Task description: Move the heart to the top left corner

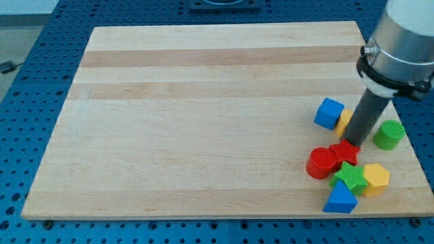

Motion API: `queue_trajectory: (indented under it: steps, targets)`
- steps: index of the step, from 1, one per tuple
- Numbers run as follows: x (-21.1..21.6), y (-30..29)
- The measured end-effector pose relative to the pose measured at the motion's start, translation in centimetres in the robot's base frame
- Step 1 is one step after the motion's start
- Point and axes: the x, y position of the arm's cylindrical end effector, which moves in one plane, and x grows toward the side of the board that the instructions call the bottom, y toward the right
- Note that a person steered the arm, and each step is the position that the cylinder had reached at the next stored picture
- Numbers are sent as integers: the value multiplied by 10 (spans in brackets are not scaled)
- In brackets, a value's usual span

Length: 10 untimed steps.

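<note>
My tip (pixel 359 144) is at the view's right, at the upper right edge of the red star (pixel 344 153). A yellow block (pixel 344 121) lies just left of the rod, between it and the blue cube (pixel 329 113). The rod hides most of it, so I cannot make out its shape. No heart shape shows clearly elsewhere. A yellow hexagon (pixel 376 178) lies lower down, beside the green star (pixel 350 175). The board's top left corner (pixel 98 32) is far away across the wooden board.
A red cylinder (pixel 321 163) touches the red star's left side. A blue triangle (pixel 340 199) lies near the board's bottom edge. A green cylinder (pixel 388 135) stands right of the rod. The arm's grey body (pixel 401 41) overhangs the board's top right.
</note>
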Motion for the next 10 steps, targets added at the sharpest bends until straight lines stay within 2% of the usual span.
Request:
queue_trajectory:
  steps: [1, 4, 5, 6, 7, 9, 10]
  targets:
    - [-29, 6]
    - [-52, 60]
    - [-57, 17]
    - [-85, 6]
    - [-125, 16]
    - [-174, 12]
    - [-199, -7]
